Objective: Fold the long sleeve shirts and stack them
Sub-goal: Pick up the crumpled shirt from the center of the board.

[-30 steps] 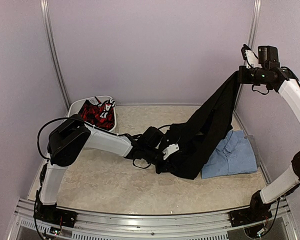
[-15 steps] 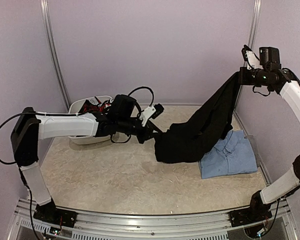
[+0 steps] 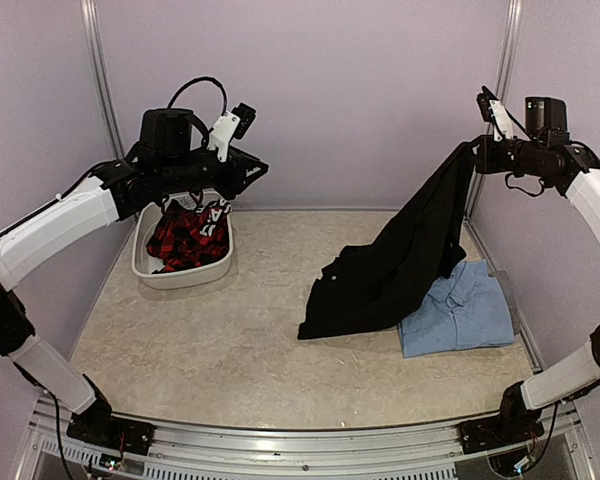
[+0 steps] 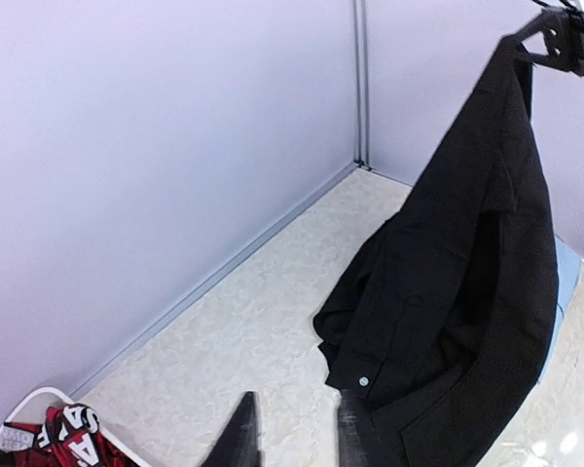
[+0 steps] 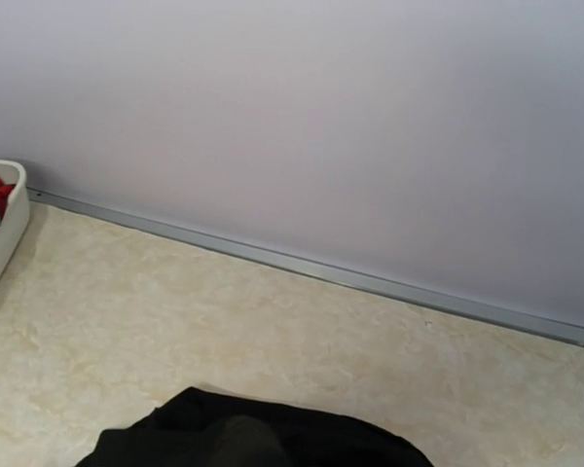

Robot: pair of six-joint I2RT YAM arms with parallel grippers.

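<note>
The black long sleeve shirt (image 3: 400,255) hangs from my right gripper (image 3: 472,152), which is shut on its top edge high at the right wall. Its lower part lies spread on the table, and a cuff with a white button (image 4: 363,380) shows in the left wrist view. The light blue long sleeve shirt (image 3: 468,310) lies folded on the table at the right, partly under the black one. My left gripper (image 3: 262,168) is raised high at the back left, well apart from both shirts. It stands open with nothing between its fingers (image 4: 241,433).
A white tub (image 3: 145,268) holding a red and black cloth (image 3: 185,238) stands at the back left, below my left arm. Purple walls with metal posts (image 3: 105,110) close in the table on three sides.
My left gripper has let go of the black shirt and swung up and to the left, above the tub. The shirt's lower part has dropped onto the table. The right arm holds still.
</note>
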